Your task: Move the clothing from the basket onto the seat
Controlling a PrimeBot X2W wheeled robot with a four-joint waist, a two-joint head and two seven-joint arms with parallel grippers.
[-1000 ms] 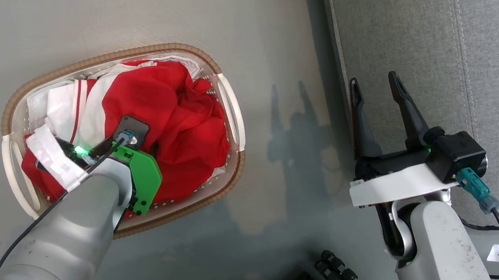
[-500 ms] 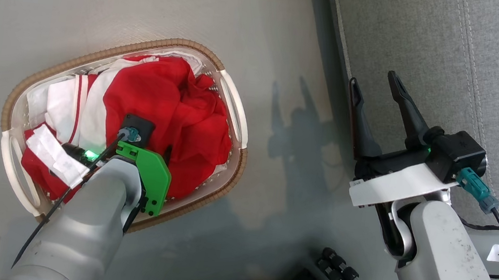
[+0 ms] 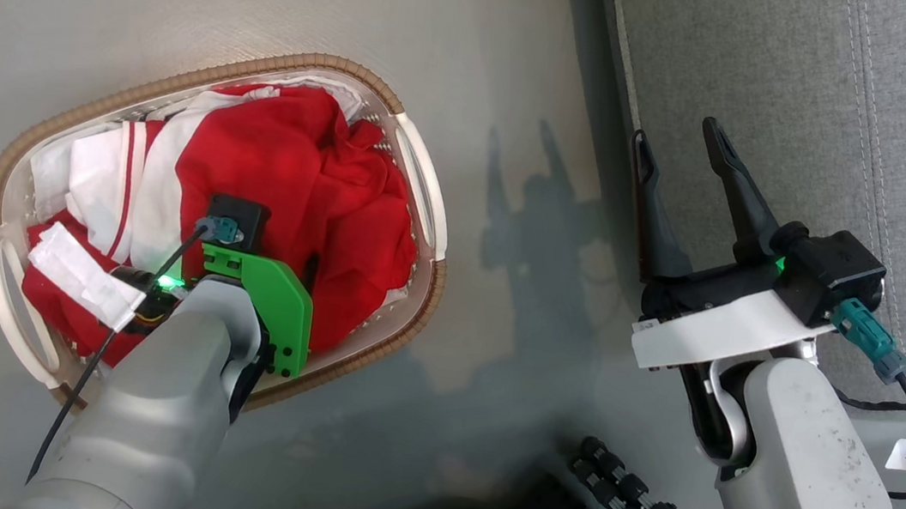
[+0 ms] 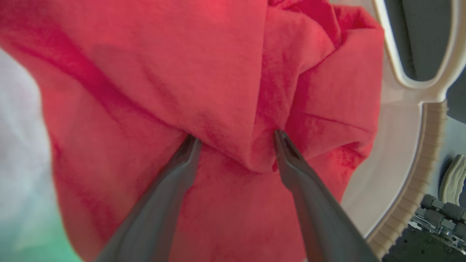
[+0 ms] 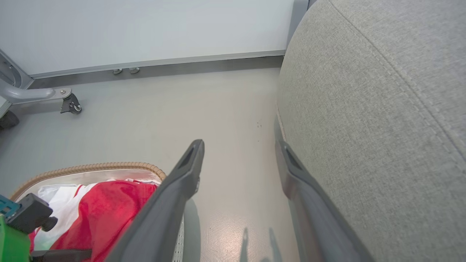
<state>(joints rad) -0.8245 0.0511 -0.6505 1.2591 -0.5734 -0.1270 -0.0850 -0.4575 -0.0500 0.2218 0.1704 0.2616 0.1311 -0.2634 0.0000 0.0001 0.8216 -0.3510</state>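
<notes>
Straddling a clothing (image 4: 218, 72) fold, left fingers (image 4: 171, 178) spread, tips buried | right fingers (image 3: 737, 190) spread, empty, beside seat (image 3: 787, 71)

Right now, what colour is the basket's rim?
Brown, woven-looking; the rim shows best in the head view.

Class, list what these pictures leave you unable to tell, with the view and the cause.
- Number of garments: head view, the clothing is bunched, partly under the left arm.
- Floor of the basket: head view, buried under clothing.
- Tips of the left gripper: left wrist view, sunk into red folds.
- Full size of the seat: head view, cut off at top and right edges.
</notes>
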